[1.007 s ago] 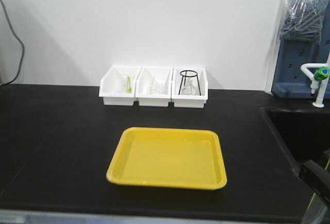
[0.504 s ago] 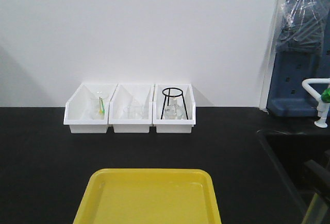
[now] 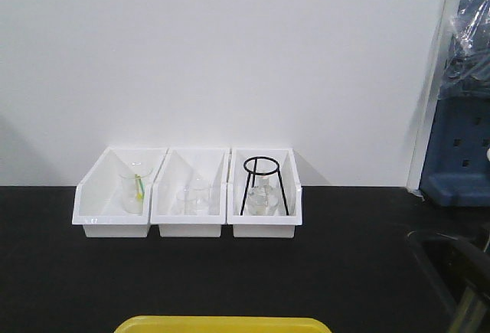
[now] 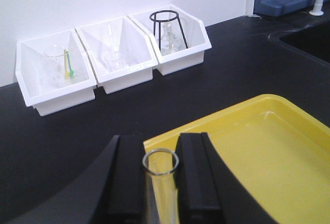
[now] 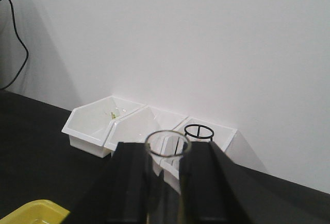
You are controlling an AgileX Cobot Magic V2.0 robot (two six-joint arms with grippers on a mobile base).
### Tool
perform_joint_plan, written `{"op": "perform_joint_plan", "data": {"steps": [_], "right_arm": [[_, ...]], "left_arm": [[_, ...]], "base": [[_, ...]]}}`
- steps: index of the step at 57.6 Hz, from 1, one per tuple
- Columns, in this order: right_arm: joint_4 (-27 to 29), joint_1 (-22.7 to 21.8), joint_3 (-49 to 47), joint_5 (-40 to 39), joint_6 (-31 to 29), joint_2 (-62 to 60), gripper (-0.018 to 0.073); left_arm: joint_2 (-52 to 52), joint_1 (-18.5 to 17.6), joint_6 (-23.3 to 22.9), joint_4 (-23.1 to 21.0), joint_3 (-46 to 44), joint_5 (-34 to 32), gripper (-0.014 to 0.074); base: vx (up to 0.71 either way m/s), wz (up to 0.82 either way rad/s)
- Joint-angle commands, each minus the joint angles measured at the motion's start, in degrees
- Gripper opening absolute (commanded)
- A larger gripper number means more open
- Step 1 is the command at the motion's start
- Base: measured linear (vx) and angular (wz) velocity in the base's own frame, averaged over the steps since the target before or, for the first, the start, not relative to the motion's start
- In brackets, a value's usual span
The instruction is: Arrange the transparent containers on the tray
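Note:
The transparent containers sit in three white bins by the wall: a beaker (image 3: 135, 187) holding a green-yellow stick, a beaker (image 3: 195, 197) in the middle bin, and a flask (image 3: 262, 199) under a black ring stand (image 3: 264, 166). Only the far rim of the yellow tray (image 3: 222, 323) shows in the front view; in the left wrist view the tray (image 4: 268, 147) lies just ahead to the right. My left gripper (image 4: 161, 149) is shut on a clear glass tube (image 4: 161, 162) in front of the tray's far-left corner. My right gripper (image 5: 167, 154) is shut on another glass tube (image 5: 167, 144), higher up and facing the bins.
The white bins (image 3: 187, 222) stand side by side against the white wall on a black bench. A sink recess (image 3: 452, 264) drops away at the right, with blue equipment (image 3: 463, 157) behind it. A black cable (image 5: 15, 38) hangs on the wall far left.
The front view has closed in on the bench: the bins grew larger and sank in the frame, and the tray slid down until only its far rim shows.

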Motion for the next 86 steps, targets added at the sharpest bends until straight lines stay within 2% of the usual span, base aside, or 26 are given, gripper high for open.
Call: {"op": "perform_joint_plan", "data": {"steps": [1, 59, 69, 72, 76, 80, 86], "right_arm": [[-0.3, -0.2, -1.7, -1.4, 0.0, 0.0, -0.0011], [-0.2, -0.2, -1.7, -1.6, 0.0, 0.0, -0.0011], [-0.2, -0.2, -1.7, -1.6, 0.0, 0.0, -0.0011], [-0.2, -0.2, -1.7, -1.6, 0.0, 0.0, -0.0011], [-0.3, -0.2, -1.7, -1.7, 0.0, 0.0, -0.0011], [-0.3, -0.2, -1.7, -1.7, 0.0, 0.0, -0.0011], [-0.3, -0.2, -1.7, -1.7, 0.0, 0.0, -0.0011]], "left_arm": [[0.1, -0.4, 0.0, -0.6, -1.6, -5.0, -0.0001], [0.1, -0.3, -0.9, -0.8, -1.6, -5.7, -0.0001], [0.1, -0.3, -2.0, -3.1, -1.6, -2.5, -0.0001], [0.1, -0.3, -2.0, -4.8, -1.6, 0.2, -0.0001], [1.2, -0.3, -3.2, -8.5, -1.6, 0.5, -0.0001], [4.1, -0.3, -4.7, -11.8, -2.2, 0.5, -0.0001], [11.7, -0.3, -5.6, -13.1, -5.3, 2.8, -0.0001]], "base": [[0.17, -0.03], [0.02, -0.01], [0.0, 0.0], [0.0, 0.0], [0.0, 0.0], [0.0, 0.0], [0.0, 0.0]]}}
